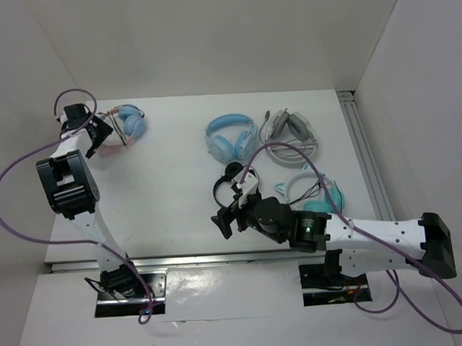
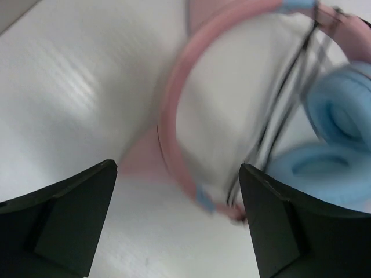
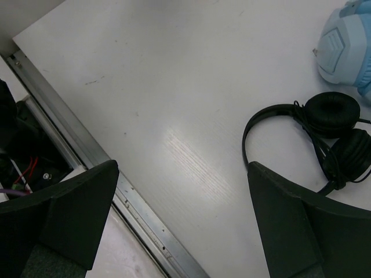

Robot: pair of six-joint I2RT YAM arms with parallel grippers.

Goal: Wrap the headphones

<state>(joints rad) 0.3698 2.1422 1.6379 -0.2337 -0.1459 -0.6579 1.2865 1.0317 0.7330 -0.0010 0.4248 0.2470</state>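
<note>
The headphones (image 1: 132,125), with a pink band and light blue cups, lie at the far left of the table. In the left wrist view the pink headband (image 2: 171,124) curves between the fingers, blurred, with the blue ear cups (image 2: 333,145) at the right. A thin dark cable (image 2: 290,95) crosses the band beside the cups. My left gripper (image 1: 99,138) (image 2: 177,231) is open just over the band and holds nothing. My right gripper (image 1: 226,219) (image 3: 182,226) is open above bare table near the front edge, far from the headphones.
Black headphones (image 1: 231,180) (image 3: 327,130) lie just beyond the right gripper. All-blue headphones (image 1: 231,136) (image 3: 345,40), a grey-white pair (image 1: 290,133) and teal cat-ear headphones (image 1: 311,194) lie mid-right. A metal rail (image 3: 124,208) runs along the front edge.
</note>
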